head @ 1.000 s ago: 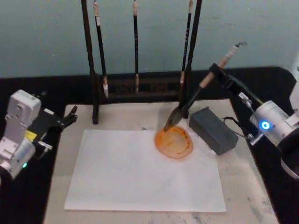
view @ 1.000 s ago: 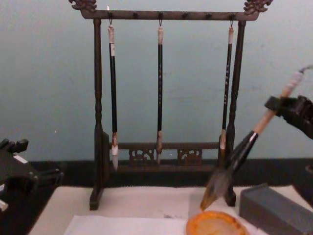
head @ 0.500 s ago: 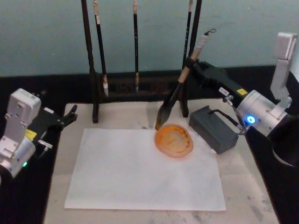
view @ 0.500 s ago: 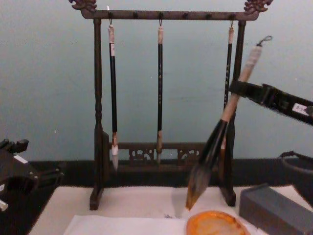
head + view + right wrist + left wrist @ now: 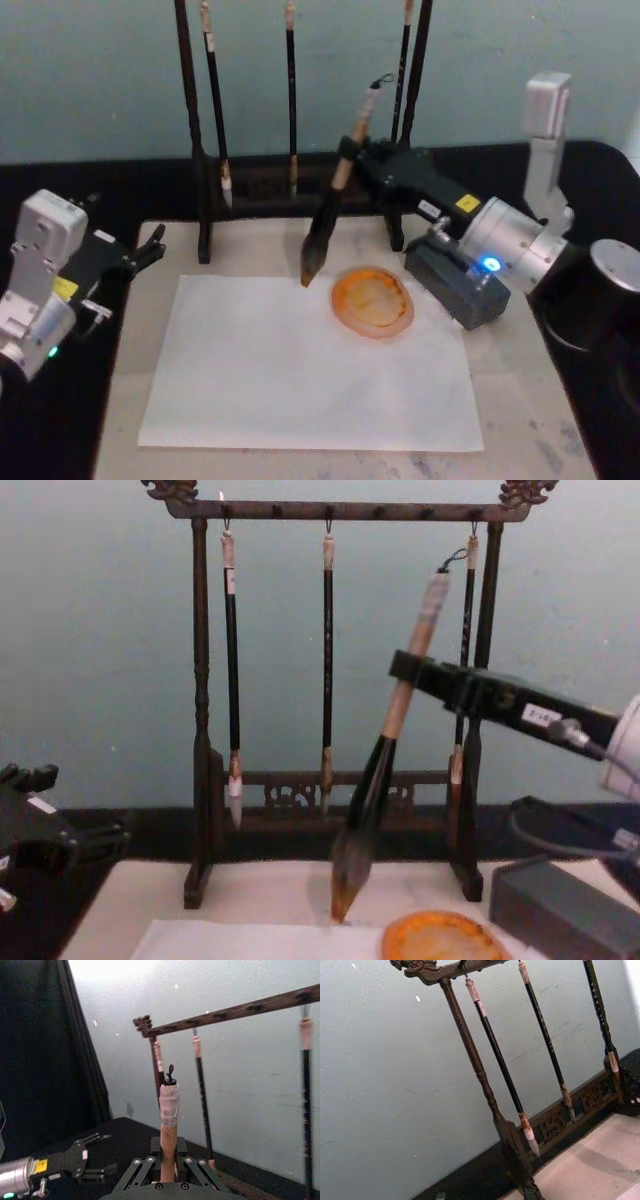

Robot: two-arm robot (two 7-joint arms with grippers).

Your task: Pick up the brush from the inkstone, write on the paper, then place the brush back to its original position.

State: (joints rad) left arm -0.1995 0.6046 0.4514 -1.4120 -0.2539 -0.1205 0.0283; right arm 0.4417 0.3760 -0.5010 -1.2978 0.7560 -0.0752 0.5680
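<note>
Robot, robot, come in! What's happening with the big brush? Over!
Right gripper shut on brush, tilted, tip down near paper's far edge. Left gripper parked at left. Orange dish close beside tip; rack behind. Over.

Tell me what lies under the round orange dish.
The round orange dish sits on the thin white paper sheet, which lies on the cream felt mat. The paper patch beneath it is covered. The right tool holds the large pale-handled brush left of the dish.

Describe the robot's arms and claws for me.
The right arm is a silver-white cylinder with a blue light; the right claw is black, yellow-labelled. The left arm is white and boxy, green-lit; the left claw is black.
</note>
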